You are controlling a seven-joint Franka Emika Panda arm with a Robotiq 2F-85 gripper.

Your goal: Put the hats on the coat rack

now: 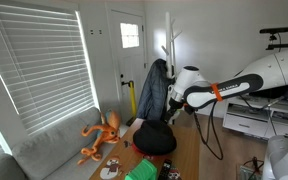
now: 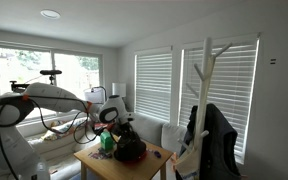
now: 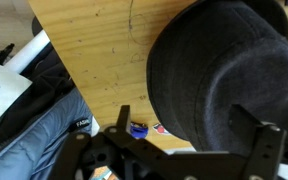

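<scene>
A black wide-brimmed hat (image 1: 154, 138) lies on the wooden table (image 1: 189, 155); it also shows in an exterior view (image 2: 131, 150) and fills the right of the wrist view (image 3: 224, 70). My gripper (image 1: 173, 102) hangs just above it, also seen in an exterior view (image 2: 113, 121). In the wrist view my gripper (image 3: 187, 125) is open, with one finger on each side of the hat's near edge; I cannot tell if they touch it. The white coat rack (image 1: 169, 45) stands behind the table, also in an exterior view (image 2: 206, 80). The red hat shows under the black one.
A dark jacket (image 1: 154, 90) hangs on the rack and reaches the table's edge (image 3: 34, 120). An orange plush toy (image 1: 99, 135) lies on the grey couch (image 1: 44, 150). A green thing (image 2: 107, 140) and small items (image 3: 137, 129) sit on the table.
</scene>
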